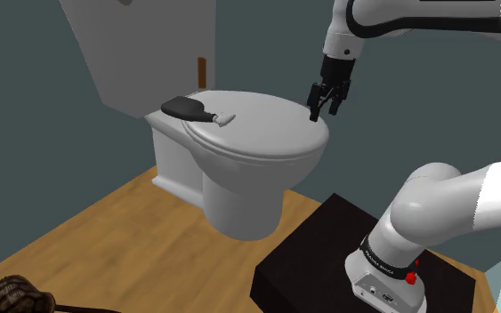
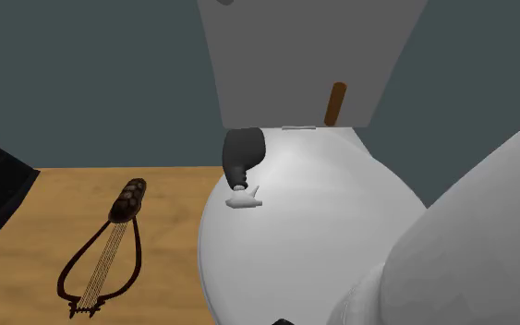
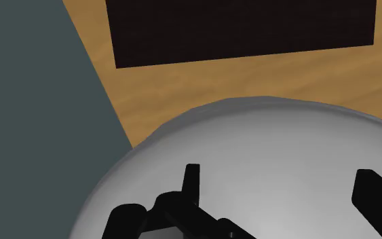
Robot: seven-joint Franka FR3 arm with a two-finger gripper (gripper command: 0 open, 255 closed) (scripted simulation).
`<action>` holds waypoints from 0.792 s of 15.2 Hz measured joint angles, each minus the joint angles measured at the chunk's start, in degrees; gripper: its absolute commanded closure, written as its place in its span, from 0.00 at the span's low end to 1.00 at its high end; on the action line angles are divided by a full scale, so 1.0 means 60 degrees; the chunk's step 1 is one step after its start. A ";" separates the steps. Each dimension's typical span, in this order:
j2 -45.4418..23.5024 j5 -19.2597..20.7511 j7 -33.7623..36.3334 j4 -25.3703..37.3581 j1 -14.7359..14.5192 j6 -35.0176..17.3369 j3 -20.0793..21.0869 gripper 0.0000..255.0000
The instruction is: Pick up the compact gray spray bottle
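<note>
Spray bottle [image 1: 190, 108] and pincer [image 1: 325, 112] are sitting well apart, at opposite edges of the toilet lid [image 1: 257, 129]. Nearest to me, my black stand [image 1: 324, 258] is resting on the wooden floor [image 1: 106, 231], just beside the toilet bowl [image 1: 244, 200]. From it my arm [image 1: 435, 200] is reaching up and over, and I am hanging the pincer a little above the lid's edge at the shoulder view's right, pointing down. My fingers [image 3: 191, 180] are standing apart, released, with nothing between them and the pale lid showing beneath. Further across, the bottle is lying on its side at the rear of the lid, on the shoulder view's left. Its dark body is lying toward the tank [image 1: 173, 156] and its pale gray trigger head is pointing toward the lid's middle. Behind it a thin brown stick [image 1: 201, 71] is standing by a pale slab [image 1: 141, 44], with a teal-gray wall [image 1: 26, 133] rising beyond. Away on the floor a lute-like instrument [image 2: 110, 249] is lying, well apart from the toilet.
</note>
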State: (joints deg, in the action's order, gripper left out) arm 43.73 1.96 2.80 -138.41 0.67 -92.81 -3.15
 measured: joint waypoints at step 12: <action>-0.3234 -0.0378 0.0944 0.2164 -0.0595 -0.1204 0.1095 0.00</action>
State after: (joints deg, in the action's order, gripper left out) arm 24.32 -0.31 8.46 -125.43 -2.90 -100.04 3.42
